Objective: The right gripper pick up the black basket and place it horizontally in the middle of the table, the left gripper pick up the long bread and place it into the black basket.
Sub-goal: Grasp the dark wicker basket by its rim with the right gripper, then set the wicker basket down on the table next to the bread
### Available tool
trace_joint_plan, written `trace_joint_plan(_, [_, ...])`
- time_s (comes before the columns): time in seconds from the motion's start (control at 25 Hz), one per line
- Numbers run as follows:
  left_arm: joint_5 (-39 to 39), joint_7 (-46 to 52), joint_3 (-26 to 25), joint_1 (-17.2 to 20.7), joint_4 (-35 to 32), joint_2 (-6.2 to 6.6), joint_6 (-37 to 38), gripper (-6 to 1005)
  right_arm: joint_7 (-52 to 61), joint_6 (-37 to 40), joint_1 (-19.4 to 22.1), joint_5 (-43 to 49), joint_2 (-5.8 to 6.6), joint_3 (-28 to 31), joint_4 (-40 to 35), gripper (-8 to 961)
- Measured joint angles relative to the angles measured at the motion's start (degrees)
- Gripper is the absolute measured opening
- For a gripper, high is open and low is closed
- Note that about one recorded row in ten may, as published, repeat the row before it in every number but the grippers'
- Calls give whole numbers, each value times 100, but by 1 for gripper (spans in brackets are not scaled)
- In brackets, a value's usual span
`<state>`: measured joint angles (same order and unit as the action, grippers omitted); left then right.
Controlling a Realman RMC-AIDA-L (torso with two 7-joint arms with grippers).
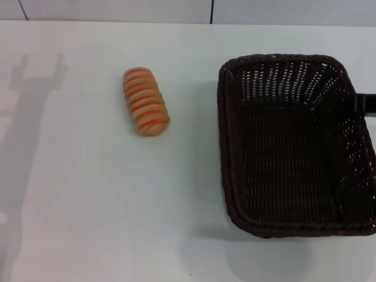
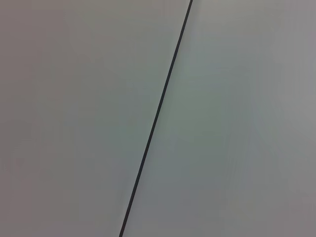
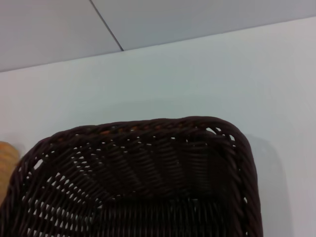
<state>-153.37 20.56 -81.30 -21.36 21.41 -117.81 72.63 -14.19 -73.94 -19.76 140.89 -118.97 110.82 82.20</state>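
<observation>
The black basket (image 1: 224, 126) stands empty on the right side of the white table (image 1: 88, 200), its long side running front to back. The long bread (image 1: 145, 101) lies on the table to the basket's left, well apart from it. My right gripper (image 1: 365, 104) shows only as a dark block at the basket's right rim, at the view's edge. The right wrist view shows the basket's braided rim (image 3: 148, 126) close up and a sliver of the bread (image 3: 6, 159). My left gripper is out of view; only an arm's shadow falls on the table's left side.
The table's far edge meets a grey panelled wall (image 1: 117, 9). The left wrist view shows only grey panels with a dark seam (image 2: 155, 118).
</observation>
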Motion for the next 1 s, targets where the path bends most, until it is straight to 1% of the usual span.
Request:
trace_joint_plan(0.04, [0, 0, 0, 0, 2, 1, 7, 854, -5, 2, -1, 0, -1, 0, 14, 211])
trace_joint_plan(0.24, [0, 11, 0, 0, 10, 4, 32, 854, -233, 30, -76, -68, 12, 57, 53, 174])
trace_joint_plan(0.32, [0, 11, 0, 0, 12, 4, 33, 854, -351, 32, -97, -115, 16, 86, 69, 173])
trace_joint_plan(0.36, [0, 7, 0, 0, 13, 4, 33, 854, -664, 45, -156, -213, 28, 178, 109, 173])
trace_joint_plan(0.48, [0, -1, 0, -6, 14, 4, 33, 854, -985, 76, -242, -250, 46, 303, 136, 171])
trace_joint_plan(0.56, [0, -4, 0, -6, 55, 4, 33, 854, -1505, 84, -454, -317, 100, 559, 141, 170])
trace_joint_plan(0.6, [0, -4, 0, -6, 55, 4, 33, 854, -1505, 84, -454, -317, 100, 559, 141, 170])
trace_joint_plan(0.72, [0, -9, 0, 5, 101, 5, 33, 853, -2084, 35, -671, -540, 166, 738, 140, 168])
trace_joint_plan(0.76, [-1, -9, 0, 6, 114, 4, 33, 853, -2472, -36, -791, -720, 212, 788, 142, 168])
trace_joint_plan(0.8, [-1, -9, 0, 6, 114, 4, 33, 853, -2472, -36, -791, -720, 212, 788, 142, 168])
trace_joint_plan(0.88, [0, -13, -4, 11, 153, 4, 32, 853, -3076, -281, -995, -1030, 286, 826, 151, 168])
trace_joint_plan(0.92, [0, -13, -4, 11, 153, 4, 32, 853, -3076, -281, -995, -1030, 286, 826, 151, 168])
trace_joint_plan(0.96, [0, -14, -23, 15, 166, 3, 23, 853, -3533, -549, -1149, -1227, 324, 848, 162, 168])
trace_joint_plan(1.0, [0, -14, -23, 15, 166, 3, 23, 853, -3533, -549, -1149, -1227, 324, 848, 162, 169])
